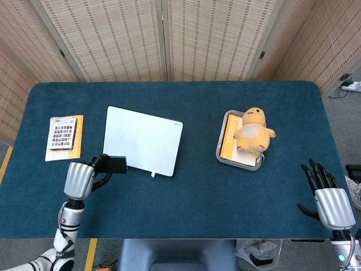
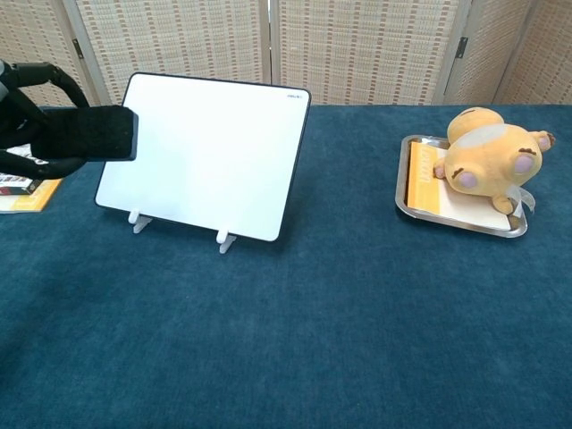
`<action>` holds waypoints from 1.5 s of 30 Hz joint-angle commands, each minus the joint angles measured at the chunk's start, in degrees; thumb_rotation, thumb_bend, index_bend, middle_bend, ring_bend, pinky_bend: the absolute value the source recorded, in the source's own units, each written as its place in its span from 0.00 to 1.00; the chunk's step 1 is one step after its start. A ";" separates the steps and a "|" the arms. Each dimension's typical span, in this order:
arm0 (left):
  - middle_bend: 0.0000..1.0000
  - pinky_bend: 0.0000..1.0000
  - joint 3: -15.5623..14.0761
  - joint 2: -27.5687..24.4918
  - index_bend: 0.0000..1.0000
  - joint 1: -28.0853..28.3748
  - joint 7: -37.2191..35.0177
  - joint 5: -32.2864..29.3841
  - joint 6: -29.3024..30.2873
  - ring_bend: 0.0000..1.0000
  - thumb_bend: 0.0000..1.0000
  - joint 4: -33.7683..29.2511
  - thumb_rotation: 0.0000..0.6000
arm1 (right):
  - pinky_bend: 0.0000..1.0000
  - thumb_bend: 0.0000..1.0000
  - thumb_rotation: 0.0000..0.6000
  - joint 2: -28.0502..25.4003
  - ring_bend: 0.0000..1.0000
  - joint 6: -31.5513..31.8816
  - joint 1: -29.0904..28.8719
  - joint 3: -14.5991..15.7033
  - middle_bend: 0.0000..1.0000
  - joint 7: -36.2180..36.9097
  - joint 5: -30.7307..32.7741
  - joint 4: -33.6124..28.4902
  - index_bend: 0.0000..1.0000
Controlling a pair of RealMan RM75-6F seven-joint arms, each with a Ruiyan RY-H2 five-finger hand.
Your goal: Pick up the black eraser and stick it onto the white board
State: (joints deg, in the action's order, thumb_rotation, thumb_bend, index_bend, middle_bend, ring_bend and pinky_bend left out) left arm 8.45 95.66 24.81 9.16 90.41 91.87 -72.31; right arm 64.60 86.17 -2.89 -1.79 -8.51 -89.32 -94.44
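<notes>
My left hand (image 1: 80,178) (image 2: 31,121) holds the black eraser (image 1: 117,164) (image 2: 100,133) lifted off the table, in front of the white board's lower left part. The white board (image 1: 143,140) (image 2: 206,156) leans back on two small white feet in the left half of the table. In the chest view the eraser overlaps the board's left edge; whether it touches is unclear. My right hand (image 1: 327,199) hovers open over the table's near right corner, fingers spread, holding nothing; only the head view shows it.
A book with a colourful box on top (image 1: 63,136) (image 2: 22,183) lies at the far left. A metal tray (image 1: 224,155) (image 2: 413,207) with a yellow plush toy (image 1: 252,131) (image 2: 485,158) sits right of centre. Woven screens stand behind the blue table.
</notes>
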 commanded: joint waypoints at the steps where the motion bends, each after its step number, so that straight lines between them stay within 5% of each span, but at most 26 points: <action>1: 1.00 1.00 1.54 5.19 0.57 2.22 -7.39 2.13 1.22 1.00 0.26 7.74 1.00 | 0.18 0.15 1.00 -0.03 0.02 -0.14 -0.07 -0.05 0.00 -0.01 0.11 0.02 0.00; 28: 1.00 1.00 3.18 24.28 0.56 17.65 -20.61 1.16 -6.60 1.00 0.26 47.16 1.00 | 0.18 0.15 1.00 -2.50 0.02 -3.46 -1.34 -1.37 0.00 5.28 3.97 -0.01 0.00; 45: 1.00 1.00 2.62 28.28 0.56 20.86 -26.93 -2.44 -11.40 1.00 0.26 57.83 1.00 | 0.18 0.15 1.00 -2.38 0.02 -5.51 -2.23 -2.11 0.00 4.01 6.87 -0.31 0.00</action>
State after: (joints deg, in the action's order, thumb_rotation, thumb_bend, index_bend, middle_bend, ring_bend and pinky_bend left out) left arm 11.23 123.71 45.49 -17.48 88.19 80.87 -14.81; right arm 62.21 80.68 -5.10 -3.88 -4.48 -82.47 -94.74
